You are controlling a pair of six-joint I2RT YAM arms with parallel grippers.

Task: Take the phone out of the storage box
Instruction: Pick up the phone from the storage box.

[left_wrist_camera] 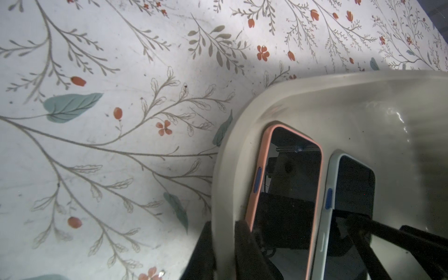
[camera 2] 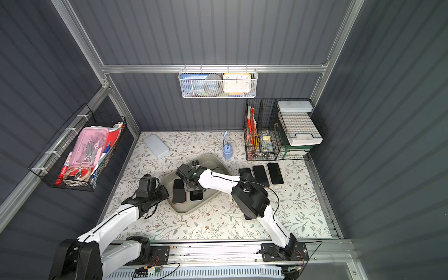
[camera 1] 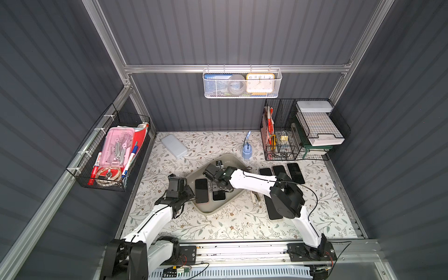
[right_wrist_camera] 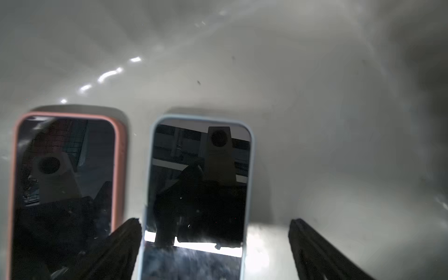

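Inside the storage box [camera 1: 210,210], our right gripper [right_wrist_camera: 214,223] gapes around the blue-cased phone [right_wrist_camera: 198,181] while our left gripper [left_wrist_camera: 224,229] clamps the rim; we risk snagging the pink-cased phone [right_wrist_camera: 65,169], since one jaw hangs just beside it.

Left arm [camera 1: 155,218] is reaching forward from its base at the near left edge, with the white forearm angling in toward the middle. Left wrist [camera 1: 175,185] is sitting low, its camera block on top. Left gripper [left_wrist_camera: 225,244] is pinching the rim of the storage box [left_wrist_camera: 339,77]: one finger [left_wrist_camera: 206,249] outside the wall, the other inside, jaws drawn close. Right arm [camera 1: 252,180] is rising from the near right base, bending at the black elbow [camera 1: 287,197] and stretching leftward across the middle. Right gripper [right_wrist_camera: 214,220] is pointing downward, jaws standing wide apart. Its two dark fingers [right_wrist_camera: 121,249] are clamping nothing between them.
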